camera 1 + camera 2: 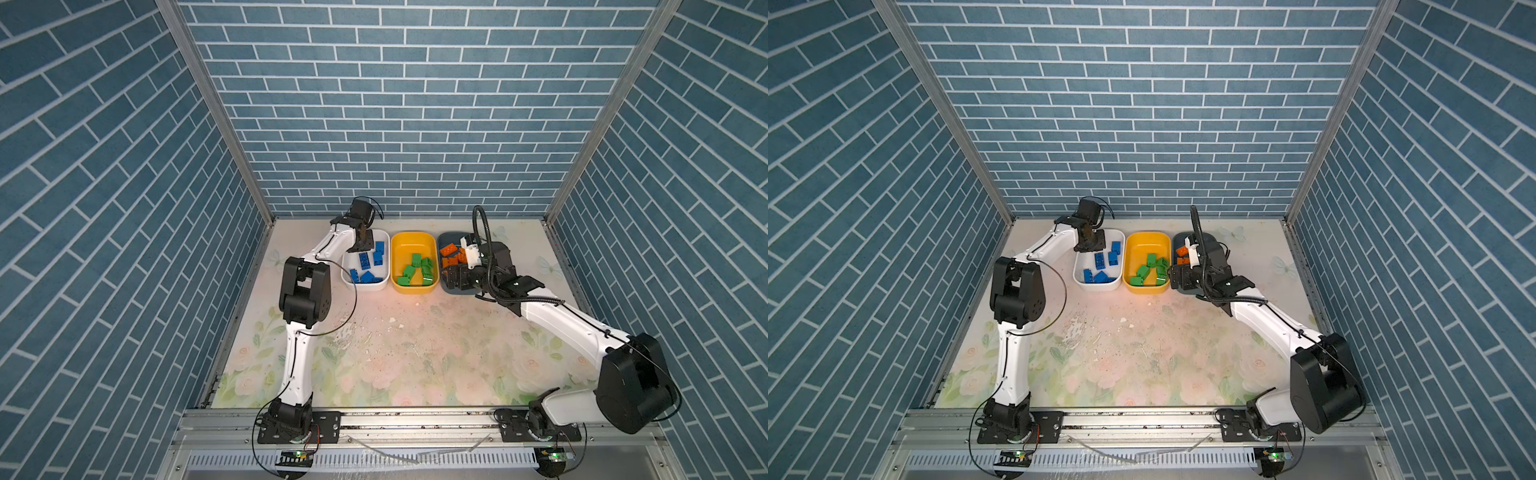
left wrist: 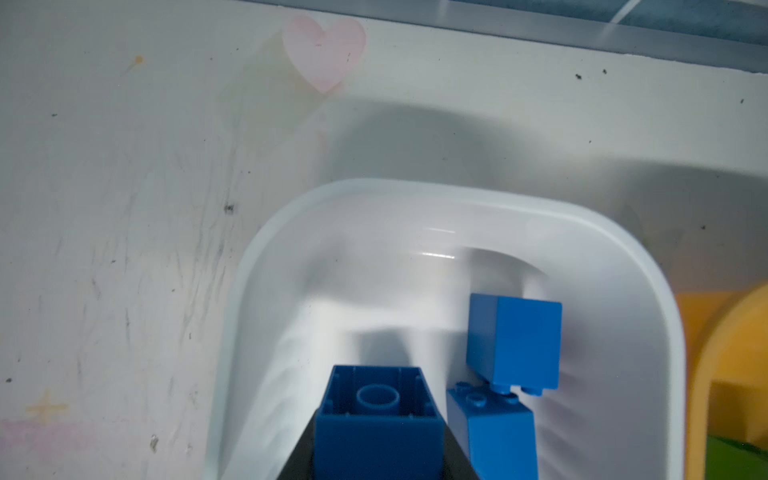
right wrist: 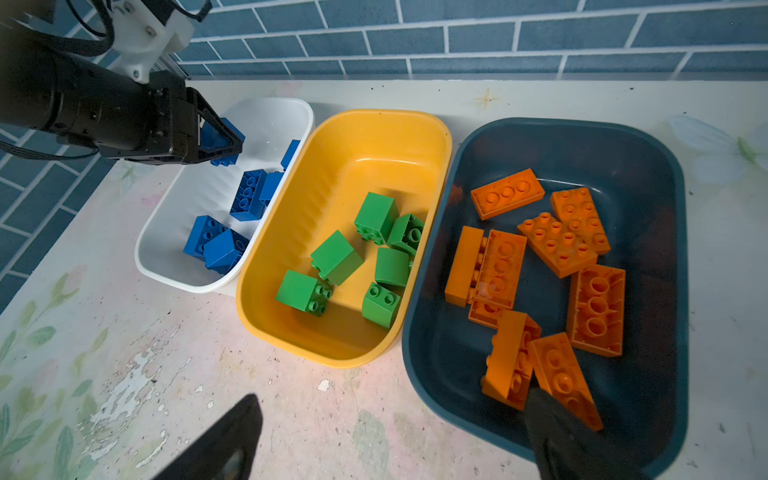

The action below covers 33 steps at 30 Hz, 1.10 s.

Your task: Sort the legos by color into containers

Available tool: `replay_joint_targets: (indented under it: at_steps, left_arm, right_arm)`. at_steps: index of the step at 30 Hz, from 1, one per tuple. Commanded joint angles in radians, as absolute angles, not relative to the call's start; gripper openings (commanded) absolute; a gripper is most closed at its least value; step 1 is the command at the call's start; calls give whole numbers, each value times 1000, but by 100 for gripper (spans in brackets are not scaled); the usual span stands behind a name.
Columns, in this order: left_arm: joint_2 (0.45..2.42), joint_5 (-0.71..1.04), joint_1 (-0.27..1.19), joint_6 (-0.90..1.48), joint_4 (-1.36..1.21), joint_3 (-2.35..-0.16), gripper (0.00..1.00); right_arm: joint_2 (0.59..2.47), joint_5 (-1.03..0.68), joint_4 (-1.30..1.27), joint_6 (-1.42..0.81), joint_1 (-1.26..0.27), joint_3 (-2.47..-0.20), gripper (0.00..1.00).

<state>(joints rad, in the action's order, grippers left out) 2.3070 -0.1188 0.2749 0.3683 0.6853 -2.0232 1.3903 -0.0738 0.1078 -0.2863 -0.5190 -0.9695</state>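
Floral tabletop, chipped; blue brick walls. Left gripper clamps blue lego, 11 o'clock; right gripper spread wide.

The left gripper is clamping a blue brick above the white tub, where other blue bricks are lying. At that tub's three o'clock the yellow tub is holding six green bricks. At three o'clock again, the teal tub is holding orange bricks. At six o'clock the right gripper is gaping wide, one finger overlapping the teal tub.
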Motion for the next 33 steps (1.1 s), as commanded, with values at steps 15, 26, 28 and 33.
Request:
replay_joint_targets:
  at_steps: [15, 26, 28, 33]
  left_arm:
    - [1959, 15, 288, 441, 483, -1693, 83]
    - [1252, -222, 288, 447, 290, -945, 99]
    - [1153, -314, 279, 442, 297, -857, 99]
    - [1017, -621, 247, 428, 358, -735, 99]
  right_arm:
    - [1200, 328, 147, -271, -523, -866, 99]
    - [1085, 469, 6, -265, -327, -695, 99]
    - [1074, 470, -44, -268, -249, -652, 99]
    - [1112, 531, -163, -208, -126, -571, 99]
